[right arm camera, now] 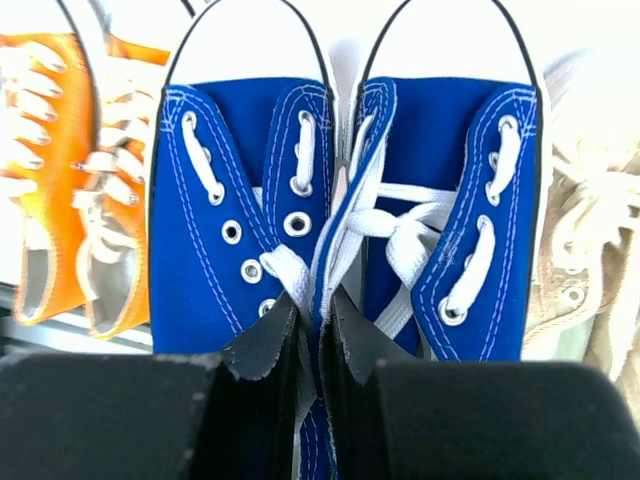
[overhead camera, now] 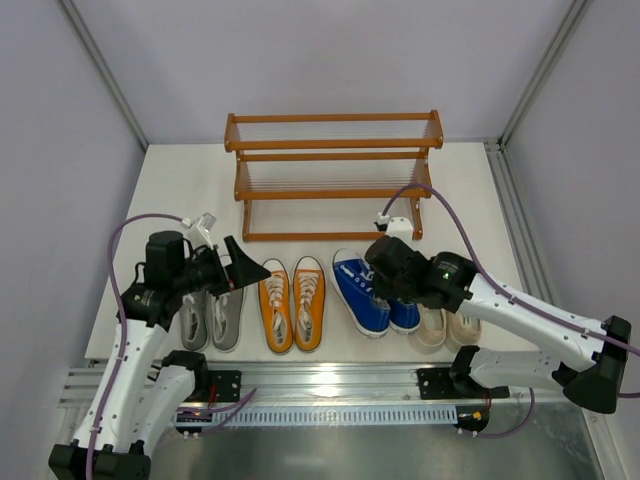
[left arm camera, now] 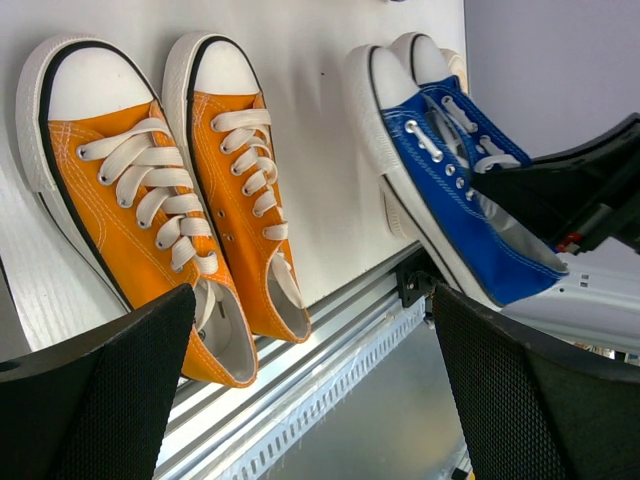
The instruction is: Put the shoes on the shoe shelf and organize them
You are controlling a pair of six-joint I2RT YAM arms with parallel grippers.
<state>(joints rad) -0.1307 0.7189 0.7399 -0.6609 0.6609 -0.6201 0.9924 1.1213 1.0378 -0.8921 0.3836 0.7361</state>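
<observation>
Top external: white table, grey walls; right fingers pinch blue pair together; left fingers spread, empty.

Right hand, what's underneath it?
The blue sneakers, their inner sides pinched together between the right hand's fingers. The arm covers most of one blue shoe and the cream sneakers' fronts.

Blue shoes matt canvas (toe caps smooth rubber); shelf glossy wood
</observation>
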